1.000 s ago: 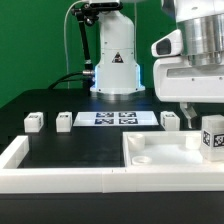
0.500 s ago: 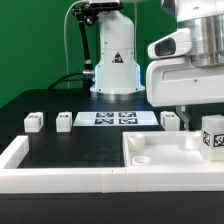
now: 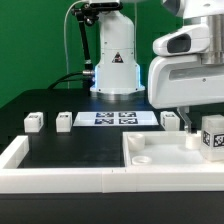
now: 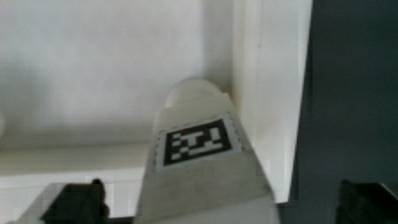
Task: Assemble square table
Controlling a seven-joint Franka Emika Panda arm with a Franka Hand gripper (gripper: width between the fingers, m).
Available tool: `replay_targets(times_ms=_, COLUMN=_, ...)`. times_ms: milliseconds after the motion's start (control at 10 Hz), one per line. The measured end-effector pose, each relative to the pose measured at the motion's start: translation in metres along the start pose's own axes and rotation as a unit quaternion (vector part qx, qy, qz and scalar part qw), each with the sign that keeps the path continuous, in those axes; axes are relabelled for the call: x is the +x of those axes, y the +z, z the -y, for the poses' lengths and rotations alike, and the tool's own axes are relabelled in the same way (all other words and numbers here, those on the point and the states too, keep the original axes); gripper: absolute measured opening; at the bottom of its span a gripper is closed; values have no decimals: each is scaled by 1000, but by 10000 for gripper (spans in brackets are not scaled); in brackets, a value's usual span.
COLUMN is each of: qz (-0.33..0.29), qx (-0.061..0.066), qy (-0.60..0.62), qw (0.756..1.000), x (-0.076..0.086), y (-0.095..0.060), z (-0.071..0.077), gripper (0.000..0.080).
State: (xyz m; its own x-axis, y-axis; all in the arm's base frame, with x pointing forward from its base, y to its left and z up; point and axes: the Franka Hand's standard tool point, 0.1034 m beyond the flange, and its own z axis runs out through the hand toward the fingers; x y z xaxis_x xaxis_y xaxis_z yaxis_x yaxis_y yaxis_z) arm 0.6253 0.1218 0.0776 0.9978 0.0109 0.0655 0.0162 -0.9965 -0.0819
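Observation:
The square table's white slab (image 3: 160, 150) lies at the front right, inside the corner of the white rail. One tagged white leg (image 3: 212, 138) stands upright on the slab near its right edge. My gripper (image 3: 198, 118) hangs just over that leg, open. In the wrist view the leg (image 4: 199, 140) shows its tag and lies between my two dark fingertips (image 4: 75, 200), with a gap on each side; the gripper (image 4: 222, 205) holds nothing. Three more small legs (image 3: 34, 121), (image 3: 65, 120), (image 3: 170, 119) stand apart in a row on the black surface.
The marker board (image 3: 118, 118) lies flat behind the slab, between the loose legs. The long white rail (image 3: 60, 172) borders the front and left of the black surface. The robot's white base (image 3: 116, 60) stands at the back.
My gripper has turned in place and stays open. The leg and the other parts have not moved.

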Motion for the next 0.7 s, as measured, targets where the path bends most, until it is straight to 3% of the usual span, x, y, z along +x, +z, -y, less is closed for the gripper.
replay_targets(times_ms=200, qz=0, qx=0, qy=-12, qw=1000, x=0, y=0, z=-1, gripper=640)
replay_targets(times_ms=400, qz=0, qx=0, qy=-12, qw=1000, x=0, y=0, z=-1, gripper=315)
replay_targets(times_ms=700, qz=0, qx=-1, qy=48, qw=999, x=0, y=0, z=-4, gripper=292)
